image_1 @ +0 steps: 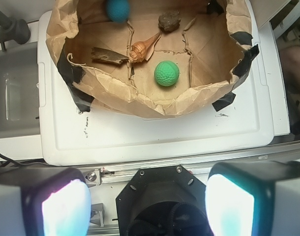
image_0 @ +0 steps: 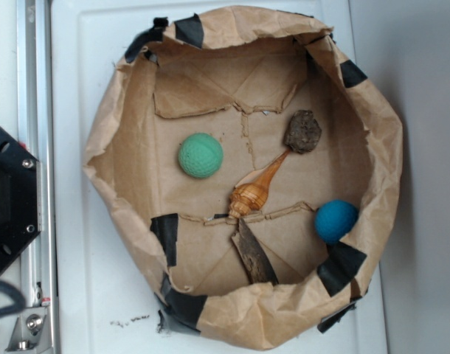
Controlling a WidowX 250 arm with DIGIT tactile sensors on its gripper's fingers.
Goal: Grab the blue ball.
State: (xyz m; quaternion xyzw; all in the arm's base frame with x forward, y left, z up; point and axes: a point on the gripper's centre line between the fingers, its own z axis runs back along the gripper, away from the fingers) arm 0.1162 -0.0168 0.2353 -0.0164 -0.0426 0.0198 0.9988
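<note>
The blue ball (image_0: pixel 336 220) is a small teal-blue sphere lying against the right wall of a brown paper basin (image_0: pixel 107 125). In the wrist view the blue ball (image_1: pixel 117 10) sits at the top edge, at the far side of the basin (image_1: pixel 135 101). My gripper (image_1: pixel 147 204) hangs high above the robot's black base, well short of the basin. Its jaws stand wide apart with nothing between them, and the pale pads (image_1: pixel 65 206) glow at the bottom corners. The exterior view does not show the gripper.
Inside the basin lie a mint-green textured ball (image_0: pixel 201 155), a tan spiral shell (image_0: pixel 253 193), a dark rough stone (image_0: pixel 303 131) and a strip of bark (image_0: pixel 255 254). The basin rests on a white tray (image_0: pixel 74 243). The black robot base (image_0: pixel 9 199) stands at the left.
</note>
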